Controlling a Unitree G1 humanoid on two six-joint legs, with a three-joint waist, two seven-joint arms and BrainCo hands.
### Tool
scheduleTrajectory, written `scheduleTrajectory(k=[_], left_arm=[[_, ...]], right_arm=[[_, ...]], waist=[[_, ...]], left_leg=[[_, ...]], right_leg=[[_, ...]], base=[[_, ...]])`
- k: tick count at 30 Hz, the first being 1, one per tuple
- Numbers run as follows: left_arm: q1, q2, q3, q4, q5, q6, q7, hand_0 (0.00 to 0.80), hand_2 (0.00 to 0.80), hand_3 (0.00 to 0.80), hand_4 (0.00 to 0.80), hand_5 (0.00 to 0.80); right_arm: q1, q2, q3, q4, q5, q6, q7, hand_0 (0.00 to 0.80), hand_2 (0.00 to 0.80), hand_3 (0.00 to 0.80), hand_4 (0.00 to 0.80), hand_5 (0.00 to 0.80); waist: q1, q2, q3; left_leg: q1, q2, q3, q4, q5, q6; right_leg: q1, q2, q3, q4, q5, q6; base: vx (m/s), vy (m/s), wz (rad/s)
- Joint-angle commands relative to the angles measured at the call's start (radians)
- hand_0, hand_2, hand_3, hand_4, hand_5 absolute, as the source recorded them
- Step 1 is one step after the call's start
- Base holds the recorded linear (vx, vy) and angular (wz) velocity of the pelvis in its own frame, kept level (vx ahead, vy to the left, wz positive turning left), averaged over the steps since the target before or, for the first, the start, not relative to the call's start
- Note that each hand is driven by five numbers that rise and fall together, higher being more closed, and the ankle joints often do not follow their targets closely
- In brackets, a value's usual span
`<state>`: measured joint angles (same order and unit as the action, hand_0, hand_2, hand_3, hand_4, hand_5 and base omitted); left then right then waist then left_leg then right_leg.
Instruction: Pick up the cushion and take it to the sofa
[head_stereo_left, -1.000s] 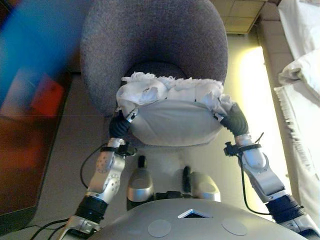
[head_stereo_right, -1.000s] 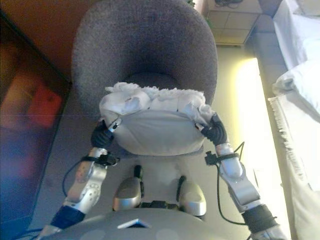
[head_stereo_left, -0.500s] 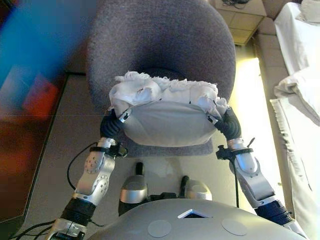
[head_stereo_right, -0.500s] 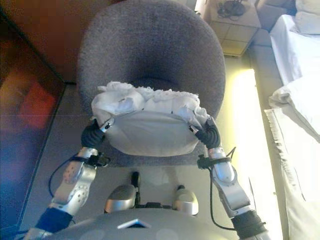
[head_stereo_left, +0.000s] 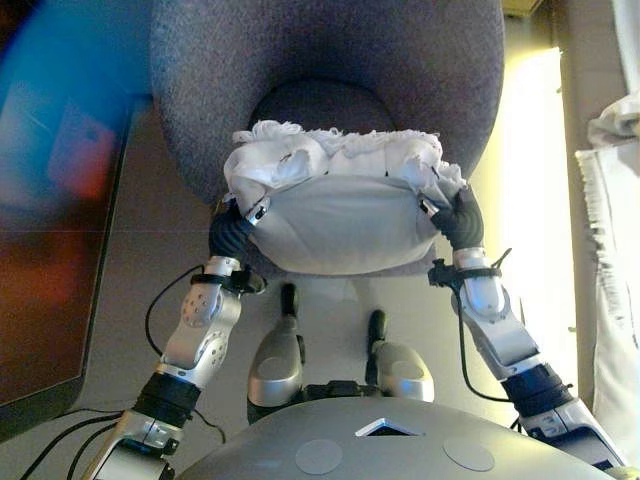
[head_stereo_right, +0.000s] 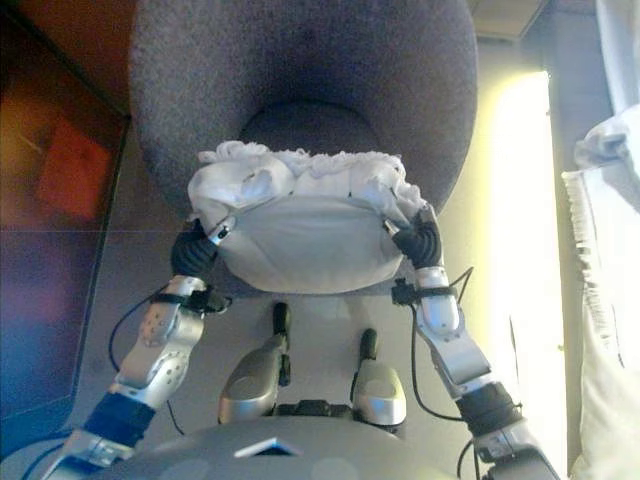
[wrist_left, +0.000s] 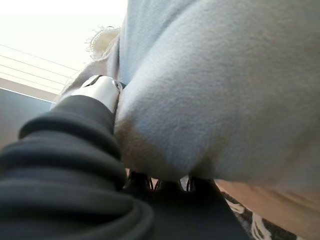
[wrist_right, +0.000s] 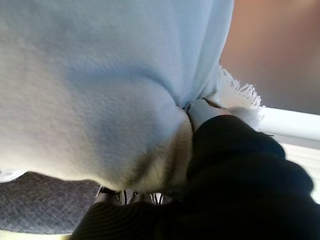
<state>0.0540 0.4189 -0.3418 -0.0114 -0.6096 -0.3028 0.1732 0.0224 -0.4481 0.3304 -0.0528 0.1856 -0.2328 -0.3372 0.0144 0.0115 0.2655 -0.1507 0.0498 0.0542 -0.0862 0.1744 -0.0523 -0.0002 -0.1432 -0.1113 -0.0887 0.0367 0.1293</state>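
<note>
A white cushion (head_stereo_left: 340, 225) with a fringed, ruffled far edge is held between my two hands, in front of and just above the seat of a grey round armchair (head_stereo_left: 330, 60). My left hand (head_stereo_left: 232, 232) grips its left side, with the thumb (wrist_left: 100, 90) on top and fingers under the cushion (wrist_left: 225, 90). My right hand (head_stereo_left: 460, 218) grips its right side the same way; in the right wrist view the hand (wrist_right: 240, 165) pinches the cushion (wrist_right: 100, 75). No sofa shows in any view.
The armchair's tall curved back stands right ahead. A dark glossy cabinet front (head_stereo_left: 50, 220) runs along the left. White fringed bedding (head_stereo_left: 610, 200) lies along the right edge. A sunlit strip of floor (head_stereo_left: 530, 180) lies between chair and bedding.
The whole picture has shifted, so the camera has moved. The cushion stays gripped between both hands in the same hold in front of the armchair.
</note>
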Motion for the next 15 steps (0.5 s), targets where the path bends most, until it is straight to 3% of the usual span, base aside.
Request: scheduleTrajectory(k=[1, 15], left_arm=[[-0.158, -0.025, -0.018, -0.076, 0.037, -0.144, -0.009, 0.800, 0.800, 0.800, 0.800, 0.800], [-0.351, -0.060, -0.052, 0.003, 0.144, -0.188, 0.061, 0.800, 0.800, 0.800, 0.800, 0.800]], right_arm=[[-0.130, -0.012, 0.022, -0.086, -0.056, -0.098, 0.001, 0.800, 0.800, 0.800, 0.800, 0.800], [-0.359, -0.017, 0.024, -0.010, -0.086, -0.117, -0.054, 0.800, 0.800, 0.800, 0.800, 0.800]], waist=[[0.016, -0.040, 0.023], [0.015, -0.055, 0.111]], left_leg=[[0.018, 0.010, -0.021, 0.064, -0.144, -0.003], [-0.034, 0.004, -0.035, 0.067, -0.141, -0.011]], right_leg=[[-0.061, -0.061, 0.031, 0.002, 0.054, 0.024], [-0.117, -0.059, 0.032, 0.010, 0.060, 0.021]], base=[[-0.056, -0.036, -0.03], [-0.005, -0.005, 0.01]])
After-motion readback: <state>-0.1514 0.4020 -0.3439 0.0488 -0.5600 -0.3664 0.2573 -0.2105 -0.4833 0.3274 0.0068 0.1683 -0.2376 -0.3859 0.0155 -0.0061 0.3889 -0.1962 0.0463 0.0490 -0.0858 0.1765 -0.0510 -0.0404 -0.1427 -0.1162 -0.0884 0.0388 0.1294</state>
